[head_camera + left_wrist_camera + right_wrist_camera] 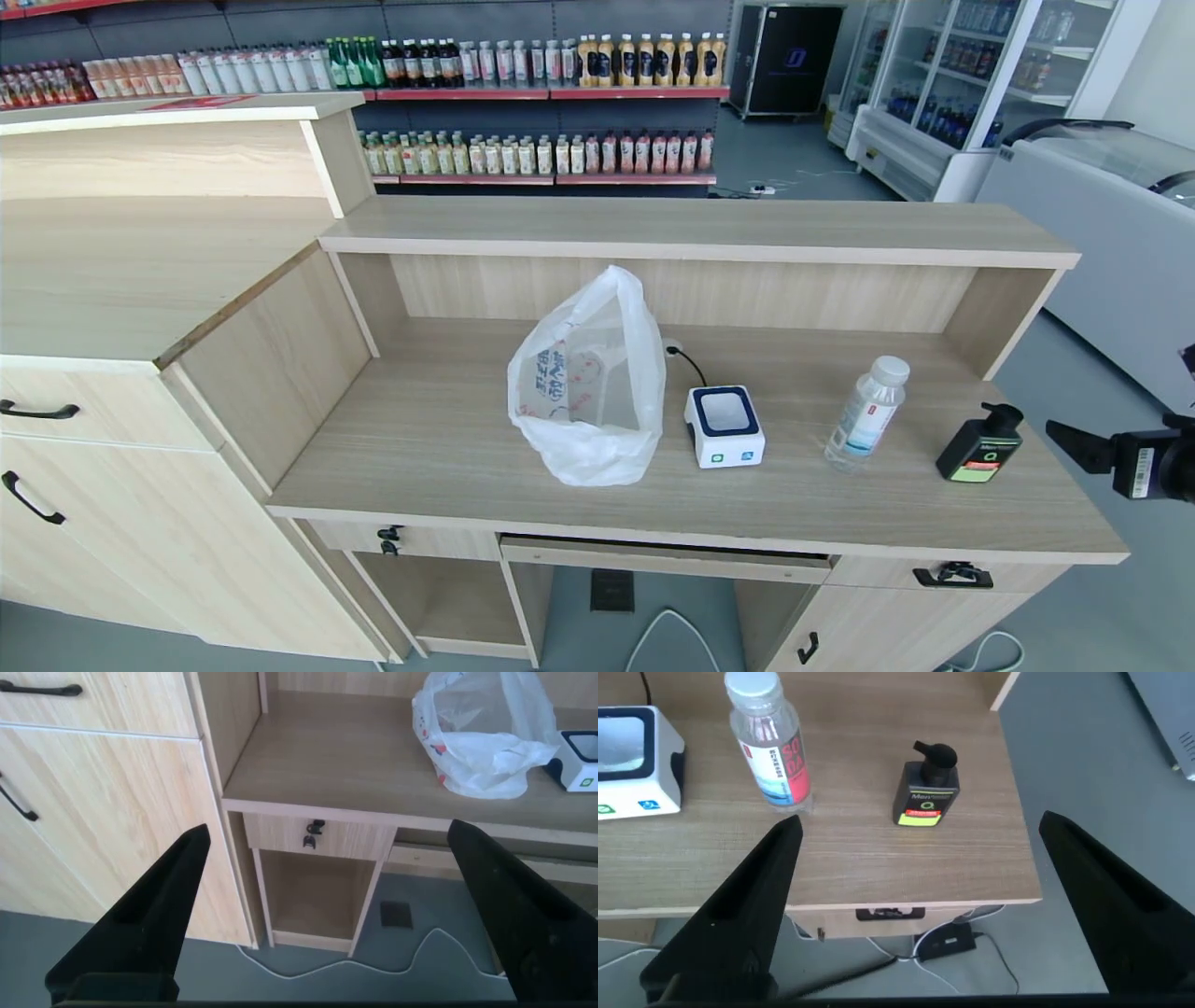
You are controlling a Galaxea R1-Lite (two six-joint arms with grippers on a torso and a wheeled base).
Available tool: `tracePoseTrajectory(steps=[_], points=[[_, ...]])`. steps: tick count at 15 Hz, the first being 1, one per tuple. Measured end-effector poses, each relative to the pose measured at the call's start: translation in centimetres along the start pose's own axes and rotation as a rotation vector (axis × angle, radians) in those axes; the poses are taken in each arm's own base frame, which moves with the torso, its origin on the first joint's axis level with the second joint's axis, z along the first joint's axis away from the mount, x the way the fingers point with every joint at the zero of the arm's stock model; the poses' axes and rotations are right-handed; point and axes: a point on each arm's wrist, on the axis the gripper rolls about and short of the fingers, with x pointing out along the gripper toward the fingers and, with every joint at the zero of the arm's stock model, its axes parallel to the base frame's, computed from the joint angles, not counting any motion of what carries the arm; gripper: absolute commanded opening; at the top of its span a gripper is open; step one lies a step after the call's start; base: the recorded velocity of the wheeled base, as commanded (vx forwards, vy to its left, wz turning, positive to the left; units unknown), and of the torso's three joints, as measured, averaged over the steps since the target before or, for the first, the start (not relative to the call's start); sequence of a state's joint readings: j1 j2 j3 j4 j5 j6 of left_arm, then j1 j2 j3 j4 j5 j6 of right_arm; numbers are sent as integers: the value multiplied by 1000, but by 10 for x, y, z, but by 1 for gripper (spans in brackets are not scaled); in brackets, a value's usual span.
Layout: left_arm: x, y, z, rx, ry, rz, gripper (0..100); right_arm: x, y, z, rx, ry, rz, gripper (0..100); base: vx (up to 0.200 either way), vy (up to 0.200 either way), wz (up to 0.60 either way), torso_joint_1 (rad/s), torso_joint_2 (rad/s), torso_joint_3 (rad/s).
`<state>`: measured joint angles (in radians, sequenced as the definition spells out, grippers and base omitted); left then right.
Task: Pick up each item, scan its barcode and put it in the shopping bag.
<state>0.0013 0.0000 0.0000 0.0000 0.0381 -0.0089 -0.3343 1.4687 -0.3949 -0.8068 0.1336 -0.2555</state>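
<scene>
A white plastic shopping bag (pixel 588 383) (pixel 486 733) stands open on the wooden counter (pixel 448 439). To its right sits a white scanner (pixel 724 426) (pixel 631 761) with a dark window. Further right stand a clear water bottle (pixel 866 413) (pixel 768 742) and a black pump bottle (pixel 980 445) (pixel 927 786). My right gripper (pixel 1074 446) (pixel 915 905) is open and empty, hovering off the counter's right end, close to the pump bottle. My left gripper (pixel 327 905) is open and empty, held high in front of the counter's left end, facing the small keyed drawer (pixel 313 835).
A raised ledge (pixel 691 229) runs along the counter's back, with a taller cabinet (pixel 140 280) on the left. A black cable (pixel 686 359) runs behind the scanner. Shelves of bottles (pixel 541 103) and fridges (pixel 943 84) stand far behind.
</scene>
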Motion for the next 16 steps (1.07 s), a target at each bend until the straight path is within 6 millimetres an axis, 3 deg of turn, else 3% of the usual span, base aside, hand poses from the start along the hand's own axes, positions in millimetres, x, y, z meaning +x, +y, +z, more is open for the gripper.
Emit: tracePoseTrajectory(steps=[4,10,13,16], points=[[0,0,0,0,0,0,100,14,-8,-17,25,69,-24,100,0,0,0,0,0,0],[0,0,0,0,0,0,100,71,-20,-28,8,39,71,100,0,0,0,0,0,0],[0,0,0,0,0,0,100,105,-13,-31,-16,9,167,100,0,0,0,0,0,0],[0,0,0,0,0,0,100,135,10,-32,-45,-34,281,100,0,0,0,0,0,0]])
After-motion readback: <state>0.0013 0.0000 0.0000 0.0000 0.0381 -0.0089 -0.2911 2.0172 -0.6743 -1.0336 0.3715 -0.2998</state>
